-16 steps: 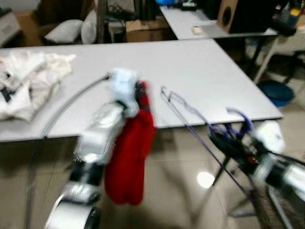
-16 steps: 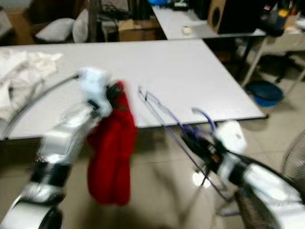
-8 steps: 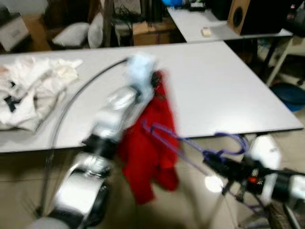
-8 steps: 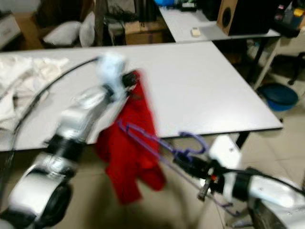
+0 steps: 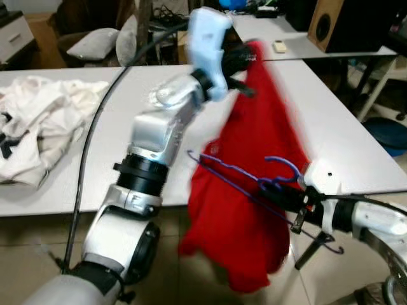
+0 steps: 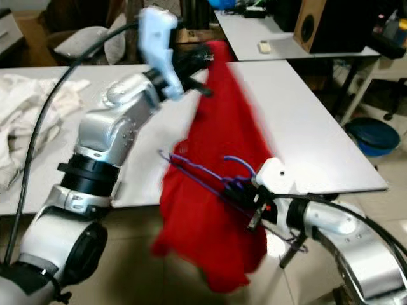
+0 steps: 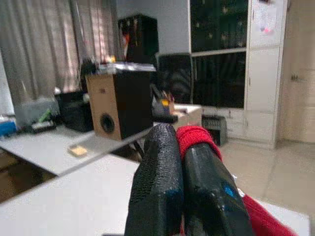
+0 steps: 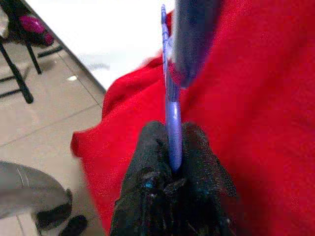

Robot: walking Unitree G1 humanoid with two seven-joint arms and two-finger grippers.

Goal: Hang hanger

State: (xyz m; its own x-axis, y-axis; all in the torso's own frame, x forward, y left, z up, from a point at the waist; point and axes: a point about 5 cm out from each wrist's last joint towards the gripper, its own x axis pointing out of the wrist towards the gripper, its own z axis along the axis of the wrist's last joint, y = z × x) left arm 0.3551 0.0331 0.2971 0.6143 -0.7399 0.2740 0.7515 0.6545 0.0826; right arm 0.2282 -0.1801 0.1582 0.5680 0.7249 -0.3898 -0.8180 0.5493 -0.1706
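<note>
While a red garment (image 5: 251, 190) is held up above the white table (image 5: 331, 121) by the left gripper (image 5: 245, 54), whose fingers (image 7: 162, 187) are pinched shut on its top edge, a thin purple wire hanger (image 5: 254, 178) is clamped in the closed right gripper (image 5: 286, 198) at the table's front edge, lying tilted against the cloth. White laundry (image 5: 38, 127) is heaped at the table's left end.
</note>
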